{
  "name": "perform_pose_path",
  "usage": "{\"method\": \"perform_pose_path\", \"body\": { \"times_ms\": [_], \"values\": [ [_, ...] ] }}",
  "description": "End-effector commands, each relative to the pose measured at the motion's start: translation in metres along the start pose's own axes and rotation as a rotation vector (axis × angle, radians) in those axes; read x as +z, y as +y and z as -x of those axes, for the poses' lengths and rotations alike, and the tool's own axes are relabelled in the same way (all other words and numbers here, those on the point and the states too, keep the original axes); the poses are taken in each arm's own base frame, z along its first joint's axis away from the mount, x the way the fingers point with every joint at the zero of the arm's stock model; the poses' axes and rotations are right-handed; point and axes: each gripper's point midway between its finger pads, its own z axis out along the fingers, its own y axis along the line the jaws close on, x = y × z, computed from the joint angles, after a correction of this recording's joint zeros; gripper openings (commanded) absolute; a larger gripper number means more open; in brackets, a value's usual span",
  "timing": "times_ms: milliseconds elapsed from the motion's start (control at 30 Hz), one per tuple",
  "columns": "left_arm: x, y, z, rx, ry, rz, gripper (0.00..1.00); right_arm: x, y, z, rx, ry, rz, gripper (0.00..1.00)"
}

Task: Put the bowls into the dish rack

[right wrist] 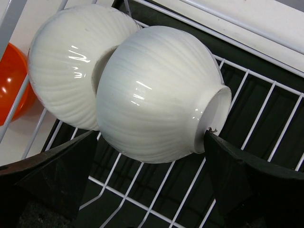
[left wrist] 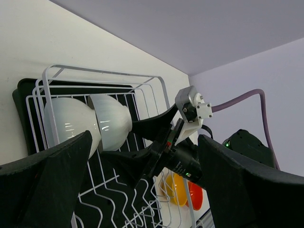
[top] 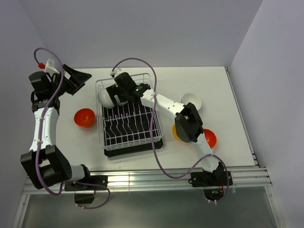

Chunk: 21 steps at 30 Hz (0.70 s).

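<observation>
The white wire dish rack (top: 128, 142) sits on a black drip tray mid-table. Two white bowls lie on their sides at its back left corner. In the right wrist view the nearer white bowl (right wrist: 156, 90) leans against the farther white bowl (right wrist: 66, 71). My right gripper (right wrist: 151, 137) is open around the nearer bowl. One fingertip (right wrist: 211, 140) touches its foot and the other stands apart from it. My left gripper (top: 81, 81) hangs open and empty above the table, left of the rack. Other bowls on the table are a red-orange one (top: 84, 117), a white one (top: 192, 100), a yellow-orange one (top: 176, 134) and another red-orange one (top: 209, 137).
The right arm (top: 166, 105) reaches across the rack from the right, with its purple cable (top: 153, 137) looping over the rack's right side. The yellow-orange bowl is partly hidden under that arm. Walls close in the table at the back and on both sides.
</observation>
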Motion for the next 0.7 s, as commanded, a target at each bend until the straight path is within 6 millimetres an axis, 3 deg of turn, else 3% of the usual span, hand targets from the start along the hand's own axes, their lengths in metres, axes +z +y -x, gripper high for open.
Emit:
{"method": "perform_pose_path", "body": {
  "times_ms": [0,267,367,400,567,667],
  "values": [
    [-0.005,-0.01,0.003,0.055,-0.014,-0.039,0.99,-0.022,0.019,0.031,0.01,-0.065,0.074,1.0],
    [-0.009,-0.015,0.007,0.091,-0.031,-0.039,0.99,-0.055,0.017,0.067,0.026,-0.146,0.116,1.0],
    [-0.009,-0.018,0.009,0.102,-0.037,-0.044,0.99,-0.085,0.007,0.091,0.037,-0.205,0.167,1.0],
    [-0.009,-0.017,0.009,0.1,-0.04,-0.042,0.99,-0.084,0.006,0.091,0.039,-0.201,0.176,1.0],
    [-0.012,-0.023,0.012,0.139,-0.06,-0.051,0.99,-0.136,-0.007,0.113,0.08,-0.261,0.243,1.0],
    [-0.011,-0.028,0.014,0.188,-0.068,-0.043,0.99,-0.17,-0.039,0.116,0.126,-0.29,0.209,1.0]
  ]
}}
